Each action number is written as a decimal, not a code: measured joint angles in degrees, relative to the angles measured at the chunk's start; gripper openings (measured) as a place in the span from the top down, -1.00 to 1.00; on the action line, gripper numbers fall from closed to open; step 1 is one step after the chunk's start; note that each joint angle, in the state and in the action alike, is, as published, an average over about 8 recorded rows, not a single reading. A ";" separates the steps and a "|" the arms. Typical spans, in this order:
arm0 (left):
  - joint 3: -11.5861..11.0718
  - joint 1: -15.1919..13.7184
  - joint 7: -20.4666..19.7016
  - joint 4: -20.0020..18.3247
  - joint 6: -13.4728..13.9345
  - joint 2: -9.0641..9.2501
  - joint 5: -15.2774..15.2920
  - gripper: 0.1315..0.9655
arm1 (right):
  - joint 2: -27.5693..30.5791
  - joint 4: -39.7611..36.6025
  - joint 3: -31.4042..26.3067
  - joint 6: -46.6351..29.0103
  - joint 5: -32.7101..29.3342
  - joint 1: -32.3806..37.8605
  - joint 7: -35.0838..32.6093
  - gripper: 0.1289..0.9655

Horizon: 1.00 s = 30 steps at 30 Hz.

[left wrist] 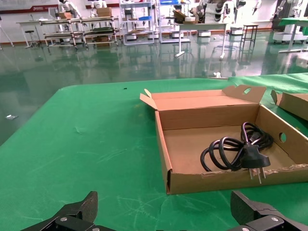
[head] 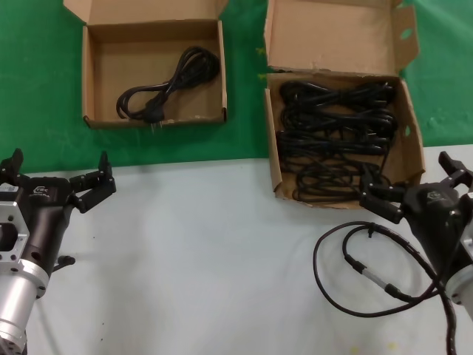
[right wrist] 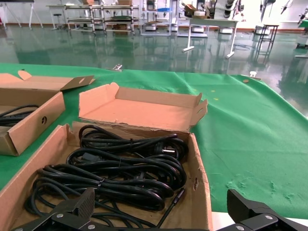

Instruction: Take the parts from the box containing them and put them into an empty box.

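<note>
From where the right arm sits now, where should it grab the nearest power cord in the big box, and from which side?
Judging by its pose, take the nearest cord bundle across the gathered middle of its loops, where the strands run together, not at a loose end. Come straight down from above: the big box walls it in on the sides, and the open right claw already hovers at its near edge.

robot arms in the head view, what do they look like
Both arms end in matte black housings with black, angular, claw-like fingers. The left gripper carries a small white logo and sits on a silver metal wrist cylinder. The right gripper has a faint logo, and a thin black cable loops beside it.
</note>
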 joint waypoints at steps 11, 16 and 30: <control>0.00 0.00 0.00 0.00 0.00 0.00 0.00 -1.00 | 0.00 0.00 0.00 0.00 0.00 0.00 0.00 -1.00; 0.00 0.00 0.00 0.00 0.00 0.00 0.00 -1.00 | 0.00 0.00 0.00 0.00 0.00 0.00 0.00 -1.00; 0.00 0.00 0.00 0.00 0.00 0.00 0.00 -1.00 | 0.00 0.00 0.00 0.00 0.00 0.00 0.00 -1.00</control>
